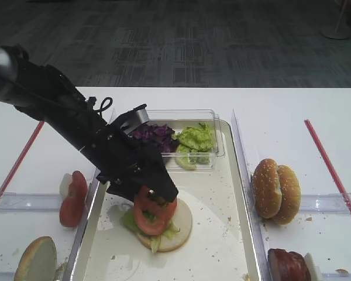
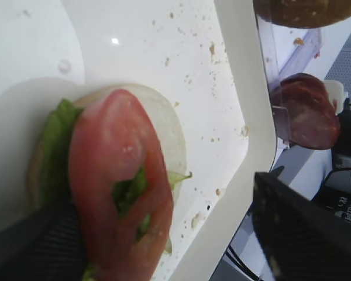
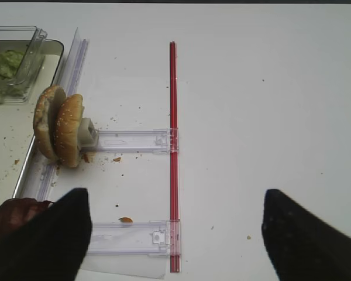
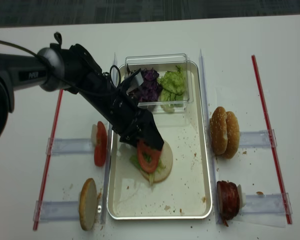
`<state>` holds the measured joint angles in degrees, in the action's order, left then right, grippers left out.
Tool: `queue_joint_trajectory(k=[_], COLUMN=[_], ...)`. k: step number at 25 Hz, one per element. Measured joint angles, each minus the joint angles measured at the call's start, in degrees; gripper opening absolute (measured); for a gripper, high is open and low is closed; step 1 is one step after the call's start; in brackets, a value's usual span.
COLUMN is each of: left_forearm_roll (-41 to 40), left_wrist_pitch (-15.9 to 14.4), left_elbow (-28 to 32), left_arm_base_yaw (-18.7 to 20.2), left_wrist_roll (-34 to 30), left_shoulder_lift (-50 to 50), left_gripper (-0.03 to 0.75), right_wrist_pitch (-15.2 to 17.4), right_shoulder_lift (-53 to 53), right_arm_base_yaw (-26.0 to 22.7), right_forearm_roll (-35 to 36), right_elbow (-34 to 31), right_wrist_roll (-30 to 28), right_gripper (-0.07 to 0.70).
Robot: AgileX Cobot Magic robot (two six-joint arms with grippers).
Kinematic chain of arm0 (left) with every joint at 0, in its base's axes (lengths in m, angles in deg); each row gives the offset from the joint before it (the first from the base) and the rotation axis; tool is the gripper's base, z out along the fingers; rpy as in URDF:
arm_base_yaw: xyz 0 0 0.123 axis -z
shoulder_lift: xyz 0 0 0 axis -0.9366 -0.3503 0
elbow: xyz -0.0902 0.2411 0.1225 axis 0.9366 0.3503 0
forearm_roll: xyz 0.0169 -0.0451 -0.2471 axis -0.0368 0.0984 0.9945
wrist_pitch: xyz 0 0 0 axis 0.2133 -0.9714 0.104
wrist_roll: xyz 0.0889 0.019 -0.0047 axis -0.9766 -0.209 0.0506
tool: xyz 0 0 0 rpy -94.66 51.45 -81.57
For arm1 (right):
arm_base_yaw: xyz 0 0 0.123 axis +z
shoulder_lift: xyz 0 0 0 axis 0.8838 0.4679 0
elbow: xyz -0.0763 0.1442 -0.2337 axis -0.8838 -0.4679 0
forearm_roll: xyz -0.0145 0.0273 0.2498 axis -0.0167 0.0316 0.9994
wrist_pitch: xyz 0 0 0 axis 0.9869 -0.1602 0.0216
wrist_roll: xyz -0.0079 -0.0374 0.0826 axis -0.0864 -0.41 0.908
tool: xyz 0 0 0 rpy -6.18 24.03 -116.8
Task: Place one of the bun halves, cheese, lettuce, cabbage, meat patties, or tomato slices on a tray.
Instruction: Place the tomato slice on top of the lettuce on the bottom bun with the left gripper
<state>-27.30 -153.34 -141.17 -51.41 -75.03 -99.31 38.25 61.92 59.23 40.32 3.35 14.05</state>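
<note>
On the cream tray (image 1: 217, 234) (image 4: 186, 175) lies a bun half (image 1: 182, 225) (image 4: 165, 166) cut face up, with lettuce (image 1: 128, 221) (image 2: 54, 140) and a tomato slice (image 1: 152, 213) (image 2: 108, 175) (image 4: 148, 156) stacked on it. My left gripper (image 1: 158, 196) (image 2: 164, 234) (image 4: 146, 141) hangs just over the stack, open, its fingers either side of the slice and not clamping it. My right gripper (image 3: 175, 240) is open and empty above bare table. No cheese is in view.
A clear box holds cabbage (image 1: 155, 136) (image 4: 149, 86) and more lettuce (image 1: 196, 139) at the tray's far end. Right racks carry bun halves (image 1: 275, 190) (image 3: 61, 129) and meat patties (image 1: 288, 264) (image 4: 227, 199). Left racks hold tomato slices (image 1: 73, 199) and a bun half (image 1: 36, 260). Red strips (image 3: 173, 146) flank the table.
</note>
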Motion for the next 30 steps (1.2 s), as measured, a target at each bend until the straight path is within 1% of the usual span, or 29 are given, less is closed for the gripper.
queue_joint_trajectory(k=[6, 10, 21, 30], left_forearm_roll=[-0.64, -2.71, -8.19, -9.01], left_wrist_pitch=[-0.12, -0.21, -0.70, -0.80], left_elbow=[-2.41, -3.57, -9.24, -10.73], left_arm_base_yaw=[0.00, 0.00, 0.00, 0.00], left_wrist_roll=[0.57, 2.09, 8.03, 9.54], left_shoulder_lift=[0.00, 0.00, 0.00, 0.00], left_gripper=[0.494, 0.494, 0.494, 0.494], right_wrist_pitch=[0.00, 0.00, 0.00, 0.00], right_shoulder_lift=[0.00, 0.00, 0.00, 0.00], right_arm_base_yaw=[0.00, 0.00, 0.00, 0.00], right_forearm_roll=[0.00, 0.00, 0.00, 0.00], right_elbow=[0.00, 0.00, 0.00, 0.00], right_wrist_roll=[0.00, 0.00, -0.20, -0.20], right_gripper=[0.613, 0.613, 0.613, 0.613])
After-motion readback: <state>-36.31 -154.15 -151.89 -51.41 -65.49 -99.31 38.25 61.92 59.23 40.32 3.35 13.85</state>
